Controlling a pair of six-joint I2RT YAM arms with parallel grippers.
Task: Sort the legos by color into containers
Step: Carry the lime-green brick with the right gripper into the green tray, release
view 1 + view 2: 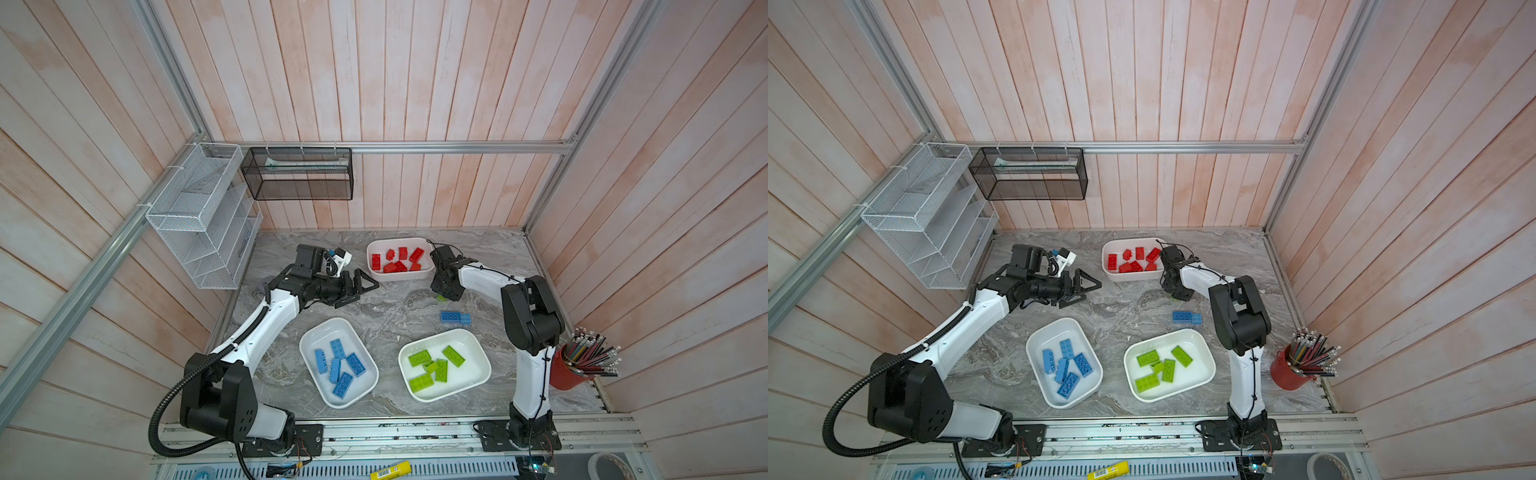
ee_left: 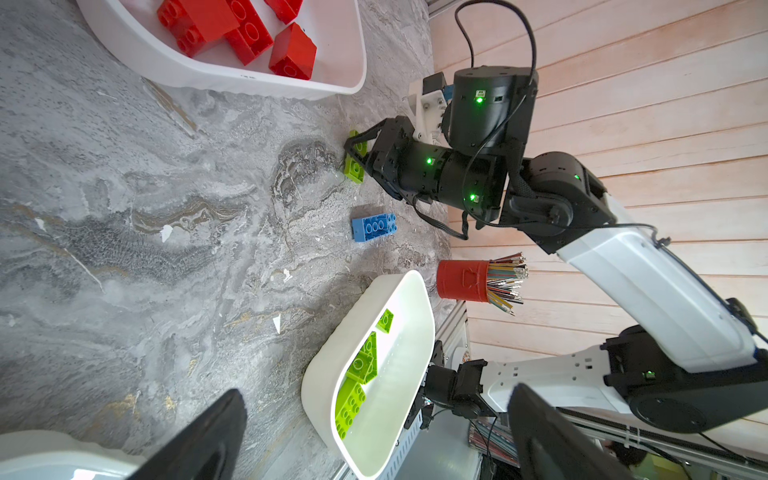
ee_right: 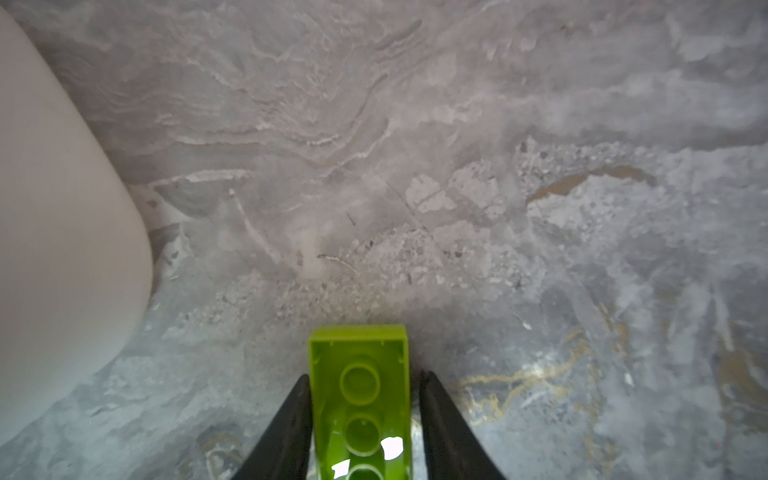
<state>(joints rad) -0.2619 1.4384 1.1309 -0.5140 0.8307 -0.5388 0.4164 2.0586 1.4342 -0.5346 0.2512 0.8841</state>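
Right end effector [image 3: 365, 374] astride lime-green oblong plastic brick [image 3: 359, 357], underside up on grey marbled worktop [image 3: 415, 166], nearer back and right edges; full clamp not confirmable. Left end effector [image 1: 360, 293] spread wide, nearer back-left corner.

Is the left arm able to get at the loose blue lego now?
Likely yes: its fingers are open and empty, bare tabletop leads to the blue lego, though the right fingers are closing around a green lego nearby.
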